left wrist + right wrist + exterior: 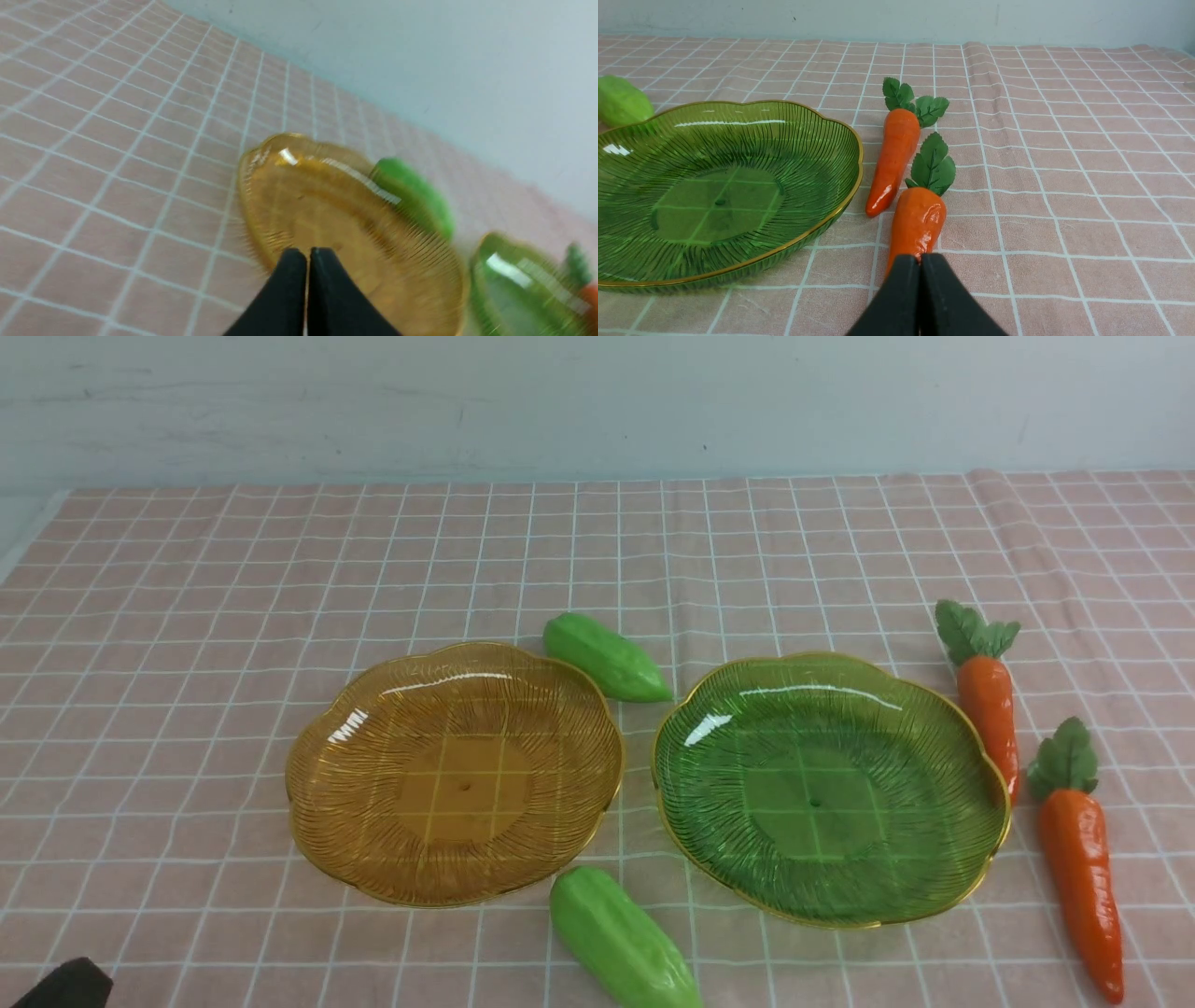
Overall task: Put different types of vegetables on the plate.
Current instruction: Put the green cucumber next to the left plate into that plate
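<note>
Up front I see the vegetables on the cloth (187, 616): one gourd (605, 656) above the gap between amber plate (317, 775) and green plate (980, 821), a second gourd (621, 938) at bottom centre, carrots (1081, 859) at far right. Only the wrist views let me see that the left gripper (307, 254) and right gripper (920, 259) are both pinched closed, empty.

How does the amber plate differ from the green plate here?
Colour: the amber plate is translucent orange-brown, while the green plate is translucent green. Position: the amber plate sits on the robot's left and the green plate on its right. Neighbours: the far carrot and the near carrot lie beside the green plate's right rim, with none by the amber plate. Shared: both are empty, ribbed, scalloped and gold-rimmed.
</note>
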Controlling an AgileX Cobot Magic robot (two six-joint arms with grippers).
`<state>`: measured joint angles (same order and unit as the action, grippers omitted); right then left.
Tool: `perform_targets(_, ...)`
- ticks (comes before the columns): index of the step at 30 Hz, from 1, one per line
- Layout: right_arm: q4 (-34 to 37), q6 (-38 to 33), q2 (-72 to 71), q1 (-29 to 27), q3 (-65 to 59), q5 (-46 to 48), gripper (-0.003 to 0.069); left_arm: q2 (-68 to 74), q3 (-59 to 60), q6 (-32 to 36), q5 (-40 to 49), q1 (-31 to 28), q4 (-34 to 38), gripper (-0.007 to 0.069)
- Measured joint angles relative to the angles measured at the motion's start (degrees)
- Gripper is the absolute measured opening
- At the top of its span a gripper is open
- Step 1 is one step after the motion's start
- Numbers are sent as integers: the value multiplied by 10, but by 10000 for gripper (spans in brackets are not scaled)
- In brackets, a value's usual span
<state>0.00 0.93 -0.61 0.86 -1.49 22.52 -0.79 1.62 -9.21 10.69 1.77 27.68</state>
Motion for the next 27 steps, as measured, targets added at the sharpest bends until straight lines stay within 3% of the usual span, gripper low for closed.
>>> perform_targets(8, 6, 1, 0, 0, 0, -6, -16, 0, -3, -27, -187, 0, 202, -3)
perform_targets(12, 79, 28, 0, 0, -1, -72, -16, 1, -90, -2, -179, 0, 218, -3)
perform_targets(18, 209, 74, 0, 0, -2, -162, -16, 74, -247, 92, -32, -1, 199, -3)
perform_targets(21, 273, 86, 0, 0, -2, -188, -16, 175, -338, 143, 111, -1, 180, -3)
perform_targets(25, 296, 88, 0, 0, -2, -193, -16, 407, -436, 152, 376, -1, 62, -3)
perform_targets(27, 299, 88, 0, 0, -2, -201, -16, 507, -441, 152, 426, -1, -2, -3)
